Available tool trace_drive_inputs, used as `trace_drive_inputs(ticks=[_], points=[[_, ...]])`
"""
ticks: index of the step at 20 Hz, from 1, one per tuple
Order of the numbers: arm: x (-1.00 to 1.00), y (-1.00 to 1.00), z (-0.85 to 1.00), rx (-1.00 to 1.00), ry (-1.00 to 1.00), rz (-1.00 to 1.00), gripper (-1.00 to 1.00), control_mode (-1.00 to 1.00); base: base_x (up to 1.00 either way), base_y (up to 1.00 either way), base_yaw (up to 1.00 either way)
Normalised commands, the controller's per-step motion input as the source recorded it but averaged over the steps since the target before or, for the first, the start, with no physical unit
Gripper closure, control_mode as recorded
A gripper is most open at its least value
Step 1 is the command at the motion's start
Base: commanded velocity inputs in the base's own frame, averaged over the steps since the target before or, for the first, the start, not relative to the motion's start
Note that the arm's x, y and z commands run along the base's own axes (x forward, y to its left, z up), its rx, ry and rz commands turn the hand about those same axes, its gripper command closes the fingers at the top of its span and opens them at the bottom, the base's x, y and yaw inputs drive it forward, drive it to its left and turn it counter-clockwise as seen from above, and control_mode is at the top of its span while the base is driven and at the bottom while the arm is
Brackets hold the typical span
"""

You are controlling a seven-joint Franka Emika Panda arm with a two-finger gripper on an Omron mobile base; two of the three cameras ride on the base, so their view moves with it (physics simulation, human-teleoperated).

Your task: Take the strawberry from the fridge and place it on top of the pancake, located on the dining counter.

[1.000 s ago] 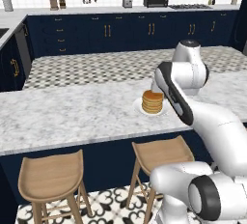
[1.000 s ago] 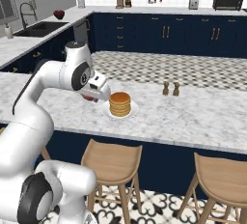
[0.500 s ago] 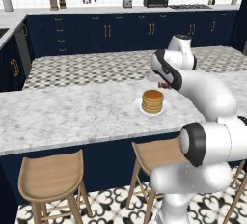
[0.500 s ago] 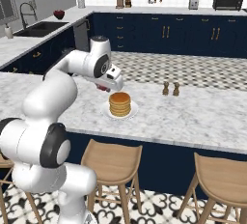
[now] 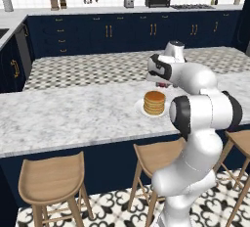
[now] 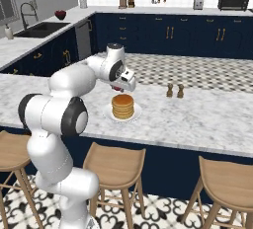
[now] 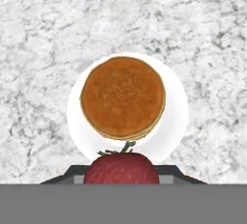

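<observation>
White plate (image 7: 176,107) on the dining counter (image 5: 73,113) carries the pancake (image 7: 123,97) stack. The gripper (image 7: 123,179) is clenched around the strawberry (image 7: 121,169), above the plate's edge. The right base view adds 2 brown shakers (image 6: 175,90) beyond the plate.

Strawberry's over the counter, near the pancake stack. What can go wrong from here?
1. In the hand view the small red strawberry, held in the shut gripper, sits beside the golden-brown pancake stack, not above it. Released here, it likely lands on the white plate or the marble dining counter.
2. The strawberry is rounded and may roll off the stack's flat top if dropped from this height.
3. The two small brown shakers stand nearby; a wide swing might clip them.
</observation>
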Motion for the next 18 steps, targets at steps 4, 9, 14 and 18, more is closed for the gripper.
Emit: trace_drive_inputs(ticks=[4, 9, 14, 18], points=[[0.61, 0.0, -0.19, 0.0, 0.01, 0.0, 1.0, -1.0, 0.0, 0.0, 0.0], [0.41, -0.01, -0.37, -0.02, 0.12, 0.0, 1.0, -1.0, 0.0, 0.0, 0.0], [0.05, -0.03, -0.31, -0.01, 0.08, 0.0, 1.0, -1.0, 0.0, 0.0, 0.0], [0.0, 0.0, -0.33, 0.0, 0.09, 0.0, 1.0, -1.0, 0.0, 0.0, 0.0]])
